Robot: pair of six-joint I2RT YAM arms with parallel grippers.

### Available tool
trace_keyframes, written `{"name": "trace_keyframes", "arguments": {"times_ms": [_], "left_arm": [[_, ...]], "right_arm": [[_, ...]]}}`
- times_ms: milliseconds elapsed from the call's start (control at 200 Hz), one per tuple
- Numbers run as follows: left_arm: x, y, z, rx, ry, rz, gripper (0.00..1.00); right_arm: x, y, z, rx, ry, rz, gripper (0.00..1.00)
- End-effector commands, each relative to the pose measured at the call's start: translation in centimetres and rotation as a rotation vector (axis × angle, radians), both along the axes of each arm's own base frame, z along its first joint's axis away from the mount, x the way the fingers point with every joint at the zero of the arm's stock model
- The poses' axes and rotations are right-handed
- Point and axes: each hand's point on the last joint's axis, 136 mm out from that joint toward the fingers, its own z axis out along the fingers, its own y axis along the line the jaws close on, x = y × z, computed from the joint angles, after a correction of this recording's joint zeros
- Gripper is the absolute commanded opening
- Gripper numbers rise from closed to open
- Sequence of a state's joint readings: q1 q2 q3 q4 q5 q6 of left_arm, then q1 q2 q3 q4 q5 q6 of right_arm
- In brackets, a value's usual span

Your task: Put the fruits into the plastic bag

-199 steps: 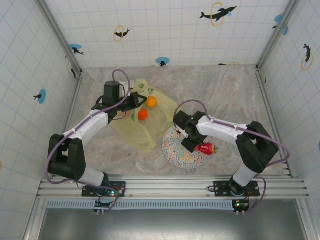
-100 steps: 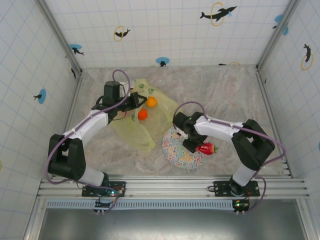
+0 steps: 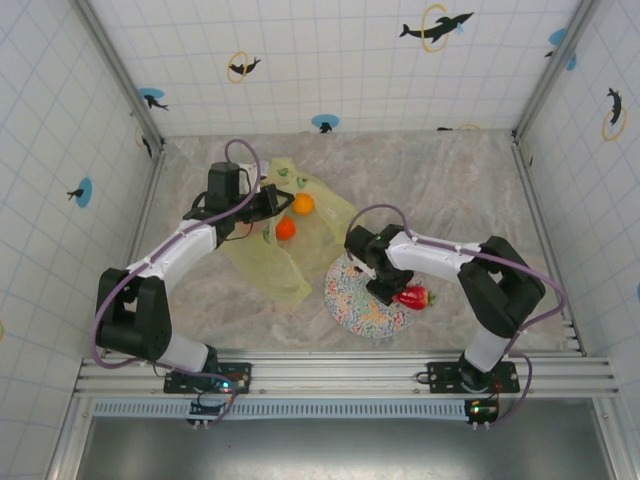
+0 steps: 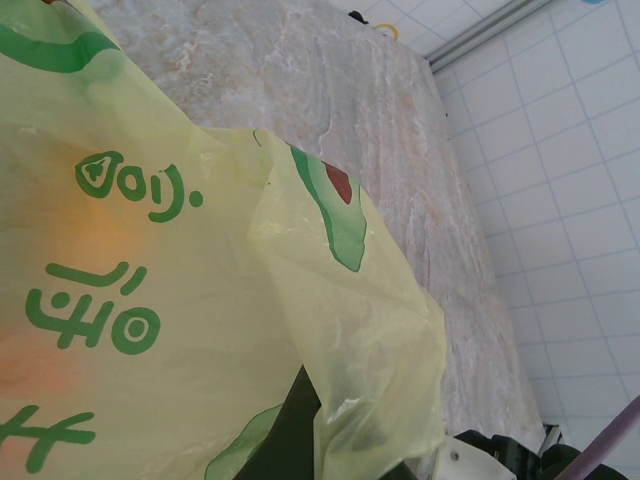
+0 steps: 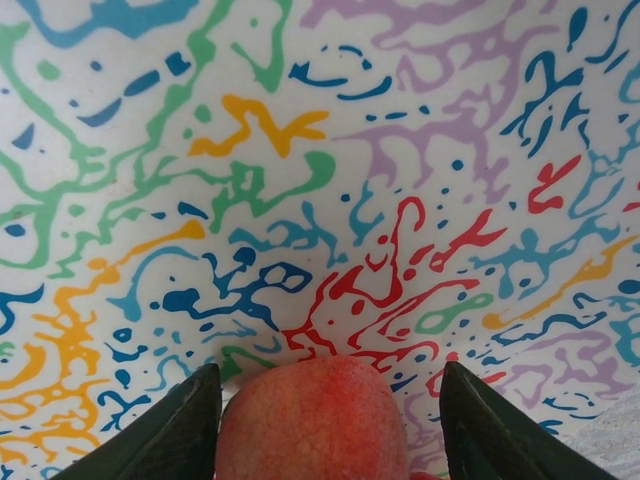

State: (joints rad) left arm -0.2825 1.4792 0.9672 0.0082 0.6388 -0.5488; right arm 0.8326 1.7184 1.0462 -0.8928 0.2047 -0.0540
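The yellow-green plastic bag (image 3: 268,258) lies left of centre with two orange fruits (image 3: 303,203) (image 3: 285,229) showing through it. My left gripper (image 3: 268,205) is shut on the bag's upper edge. In the left wrist view the bag (image 4: 200,300) drapes over the dark fingers (image 4: 290,435). My right gripper (image 3: 379,290) is down on the speckled plate (image 3: 350,305). In the right wrist view it (image 5: 330,370) stands open around a red-orange round fruit (image 5: 312,425), with a gap beside the right finger (image 5: 490,430). A red strawberry-like fruit (image 3: 412,296) lies at the plate's right edge.
The marbled table (image 3: 450,190) is bare at the back and right. White tiled walls (image 3: 330,60) enclose it on three sides, and a metal rail (image 3: 340,375) runs along the near edge by the arm bases.
The right gripper's jaws have narrowed around the fruit, and its arm has edged slightly left over the plate. The left arm and the bag have not moved.
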Motion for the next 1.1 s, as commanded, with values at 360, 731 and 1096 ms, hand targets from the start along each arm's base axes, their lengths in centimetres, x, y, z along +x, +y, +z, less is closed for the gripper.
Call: {"name": "trace_keyframes", "arguments": {"times_ms": [360,731,1096], "left_arm": [[-0.2,0.1,0.0,0.013,-0.013,-0.007,0.00],[-0.1,0.1,0.0,0.013,-0.013,-0.008,0.00],[-0.1,0.0,0.0,0.010,-0.011,-0.009,0.00]], "right_arm": [[1.1,2.7,1.1,0.062,-0.027,0.041,0.47],[3.2,8.0,2.6,0.278,-0.067,0.054,0.44],[4.8,11.0,6.6,0.518,-0.195,0.052,0.42]]}}
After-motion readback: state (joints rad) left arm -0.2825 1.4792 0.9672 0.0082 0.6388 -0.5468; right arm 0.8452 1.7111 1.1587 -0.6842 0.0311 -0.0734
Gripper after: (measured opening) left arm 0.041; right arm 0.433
